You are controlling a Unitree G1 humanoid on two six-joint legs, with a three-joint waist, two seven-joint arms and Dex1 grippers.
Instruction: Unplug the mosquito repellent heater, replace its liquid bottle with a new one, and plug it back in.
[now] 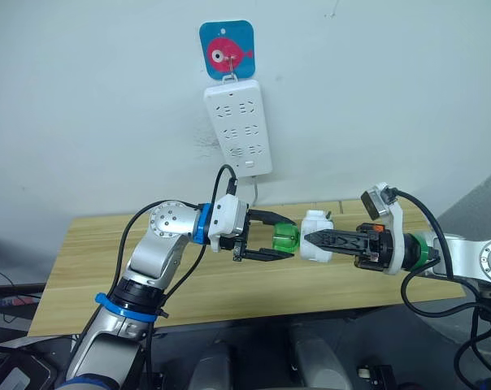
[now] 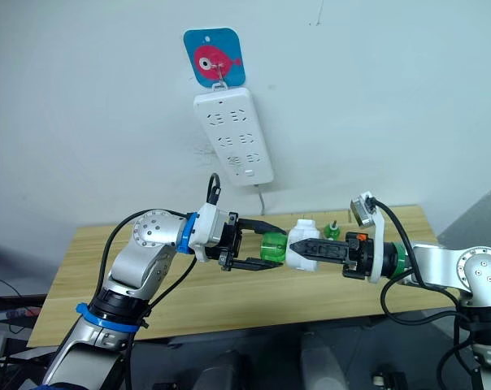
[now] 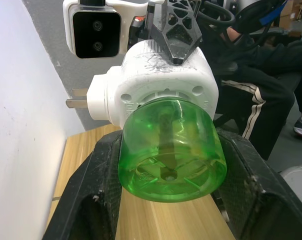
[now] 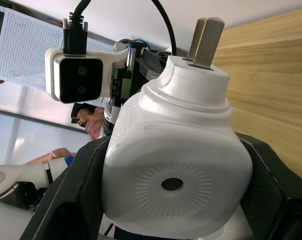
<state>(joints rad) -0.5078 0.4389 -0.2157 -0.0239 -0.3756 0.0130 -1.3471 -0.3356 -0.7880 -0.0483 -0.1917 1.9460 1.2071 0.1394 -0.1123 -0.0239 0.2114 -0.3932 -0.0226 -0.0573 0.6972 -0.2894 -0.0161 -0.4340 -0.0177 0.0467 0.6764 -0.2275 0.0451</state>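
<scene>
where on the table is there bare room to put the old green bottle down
The wooden table is bare along its left half, left of the left tool. Crowded spots: the middle, where both tools meet over it on the green bottle and heater, and behind them, where a small green item stands.

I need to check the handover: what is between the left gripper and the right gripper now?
In the left eye view, the green bottle in the left gripper joins the mosquito repellent heater in the right gripper; no bare gap.
</scene>
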